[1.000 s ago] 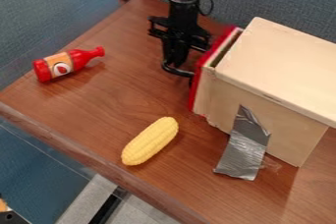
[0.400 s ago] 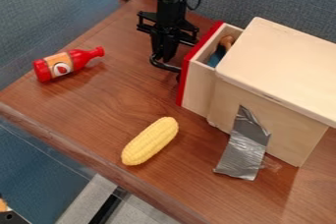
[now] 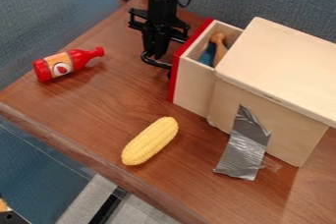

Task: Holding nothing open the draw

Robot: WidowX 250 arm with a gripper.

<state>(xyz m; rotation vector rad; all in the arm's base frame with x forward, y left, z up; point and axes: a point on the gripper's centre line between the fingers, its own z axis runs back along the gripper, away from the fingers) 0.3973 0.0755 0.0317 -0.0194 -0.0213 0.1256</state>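
The drawer (image 3: 194,86) is partway out, right of the frame's centre, its red front (image 3: 174,78) facing left and the rear part inside the wooden box (image 3: 282,61). A brown piece (image 3: 219,43) and something blue (image 3: 207,55) lie in it. The hand (image 3: 156,57) is at that front, by a dark curved piece that looks like its handle; whether it is wide or narrow, I cannot tell. To open further, the pull should run straight out, toward the upper left, level and slow: a skewed tug could jam the drawer, a long one could tip it out. The silver tape (image 3: 244,147) may help steady the box. On the table (image 3: 111,107), the corn (image 3: 150,141) at lower centre and the red bottle (image 3: 68,64) at left lie well apart from the drawer
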